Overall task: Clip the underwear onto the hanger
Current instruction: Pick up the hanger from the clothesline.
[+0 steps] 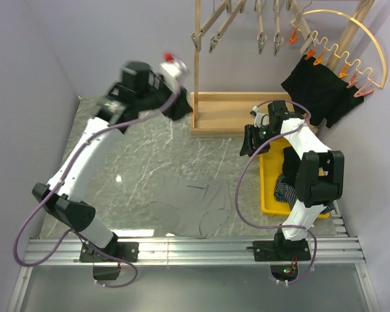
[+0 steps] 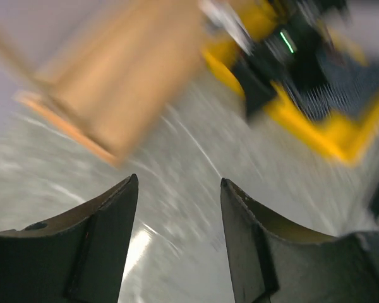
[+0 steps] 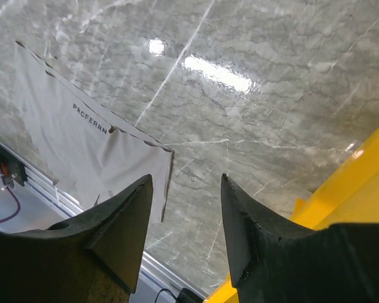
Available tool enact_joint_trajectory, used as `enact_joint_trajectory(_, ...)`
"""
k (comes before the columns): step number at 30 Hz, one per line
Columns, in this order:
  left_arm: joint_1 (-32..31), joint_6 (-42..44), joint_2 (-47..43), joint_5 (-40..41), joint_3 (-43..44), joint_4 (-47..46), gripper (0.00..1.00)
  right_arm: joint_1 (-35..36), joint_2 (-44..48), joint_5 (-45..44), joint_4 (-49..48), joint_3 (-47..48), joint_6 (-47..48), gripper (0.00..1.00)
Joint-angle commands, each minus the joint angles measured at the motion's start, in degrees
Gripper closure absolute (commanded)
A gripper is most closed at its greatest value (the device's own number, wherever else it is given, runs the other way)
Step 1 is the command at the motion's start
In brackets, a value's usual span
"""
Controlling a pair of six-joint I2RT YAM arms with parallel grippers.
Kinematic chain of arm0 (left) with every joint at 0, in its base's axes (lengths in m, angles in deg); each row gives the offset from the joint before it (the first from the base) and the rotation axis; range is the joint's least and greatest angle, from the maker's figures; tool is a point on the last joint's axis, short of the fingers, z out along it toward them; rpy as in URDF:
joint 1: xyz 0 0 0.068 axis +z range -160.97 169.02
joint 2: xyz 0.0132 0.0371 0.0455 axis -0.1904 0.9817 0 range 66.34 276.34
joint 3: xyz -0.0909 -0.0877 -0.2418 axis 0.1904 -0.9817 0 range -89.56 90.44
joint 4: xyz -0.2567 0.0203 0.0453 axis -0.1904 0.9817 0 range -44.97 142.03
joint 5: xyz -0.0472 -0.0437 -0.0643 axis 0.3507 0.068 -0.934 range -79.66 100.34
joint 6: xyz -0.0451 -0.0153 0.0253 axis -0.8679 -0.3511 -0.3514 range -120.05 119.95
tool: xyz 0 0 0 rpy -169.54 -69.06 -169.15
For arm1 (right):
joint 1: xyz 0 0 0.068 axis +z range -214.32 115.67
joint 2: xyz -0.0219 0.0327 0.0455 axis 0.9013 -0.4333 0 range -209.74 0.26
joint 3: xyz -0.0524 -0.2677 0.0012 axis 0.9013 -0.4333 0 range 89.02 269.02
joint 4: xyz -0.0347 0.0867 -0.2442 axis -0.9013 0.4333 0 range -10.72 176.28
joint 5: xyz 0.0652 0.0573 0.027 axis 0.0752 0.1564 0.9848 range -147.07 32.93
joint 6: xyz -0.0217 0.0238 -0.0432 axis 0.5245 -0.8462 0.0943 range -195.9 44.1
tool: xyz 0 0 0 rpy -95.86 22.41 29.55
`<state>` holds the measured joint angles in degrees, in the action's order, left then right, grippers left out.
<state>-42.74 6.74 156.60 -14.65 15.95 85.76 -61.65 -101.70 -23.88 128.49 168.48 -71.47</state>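
Left gripper [image 2: 179, 183] stood high beside the pale wooden rack base [image 1: 227, 110], jaws parted, nothing held. The flat grey fabric underwear [image 1: 195, 205] lay on the grey marbled surface [image 1: 136, 162] between the arms, waistband running left to right. Right gripper [image 3: 186, 180], likewise parted and empty, was judged nearer, the underwear lying to its near left

From the left wrist, the wooden stand [image 2: 123, 82] and yellow bin [image 2: 328, 136] are smeared by motion. The right wrist view crops the grey underwear [image 3: 82, 145].
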Motion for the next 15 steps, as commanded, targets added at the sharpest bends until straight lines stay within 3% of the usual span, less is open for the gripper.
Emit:
enact_joint_trajectory(1,5.03,-12.12,-2.36,4.5,6.18,-8.26,0.38,-0.39,3.69,-0.4,-0.43,1.84,-0.91,0.45)
enact_joint_trajectory(5,7.07,-15.84,-2.9,15.4,7.77,-15.84,0.29,-0.66,4.04,-1.37,-0.08,2.19,-0.91,0.41)
enact_joint_trajectory(7,7.6,-16.71,0.07,18.22,12.05,-16.82,0.27,-0.66,4.3,-1.55,-0.6,2.19,-1.26,0.33)
enact_joint_trajectory(15,8.92,-21.99,9.49,11.64,23.85,-21.3,0.27,-0.57,3.86,-2.07,-0.78,2.19,-1.44,0.32)
